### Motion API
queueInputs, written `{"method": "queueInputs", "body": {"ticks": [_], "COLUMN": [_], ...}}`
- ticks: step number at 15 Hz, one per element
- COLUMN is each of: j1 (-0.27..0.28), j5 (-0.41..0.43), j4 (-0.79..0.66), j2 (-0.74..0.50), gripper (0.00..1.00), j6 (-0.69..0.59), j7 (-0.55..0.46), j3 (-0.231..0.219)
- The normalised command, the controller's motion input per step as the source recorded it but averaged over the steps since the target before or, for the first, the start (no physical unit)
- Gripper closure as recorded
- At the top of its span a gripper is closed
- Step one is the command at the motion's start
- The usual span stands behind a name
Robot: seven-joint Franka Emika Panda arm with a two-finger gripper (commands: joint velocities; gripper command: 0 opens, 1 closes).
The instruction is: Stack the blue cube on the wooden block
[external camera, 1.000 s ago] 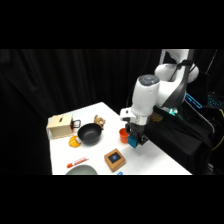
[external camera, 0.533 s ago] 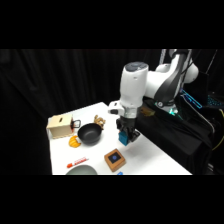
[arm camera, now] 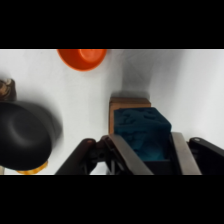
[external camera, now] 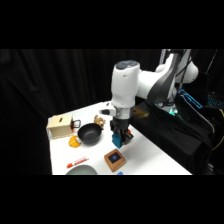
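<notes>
My gripper [external camera: 118, 142] hangs above the table, shut on the blue cube [external camera: 117, 138]. In the wrist view the teal cube [arm camera: 142, 134] sits clamped between the two fingers [arm camera: 181, 154]. The wooden block [external camera: 115, 159], tan with a dark blue square centre, lies flat on the table near the front edge, just below and in front of the held cube. In the wrist view only the tan far edge of the block [arm camera: 129, 103] shows; the cube hides the rest of it.
A black bowl [external camera: 89, 134] stands left of the gripper, with a pale wooden box [external camera: 60, 125] beyond it. A small orange cup [arm camera: 82, 57] is behind the block. A red item [external camera: 77, 161] and a pale plate [external camera: 80, 171] lie at the front left.
The arm has swung left and toward the table's front, carrying the blue cube from near the orange cup to just above the wooden block.
</notes>
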Motion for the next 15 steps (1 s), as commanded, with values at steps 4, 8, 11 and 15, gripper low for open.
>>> {"method": "queueInputs", "body": {"ticks": [4, 8, 11, 15], "j1": [-0.078, -0.050, -0.036, -0.029], "j5": [0.134, 0.152, 0.159, 0.170], "j4": [0.32, 0.29, 0.23, 0.13], "j2": [0.29, 0.26, 0.22, 0.15], "gripper": [0.75, 0.75, 0.75, 0.75], "j6": [0.10, 0.09, 0.08, 0.10], "j7": [-0.20, -0.20, -0.19, -0.19], "j3": [0.033, 0.025, 0.016, 0.018]}}
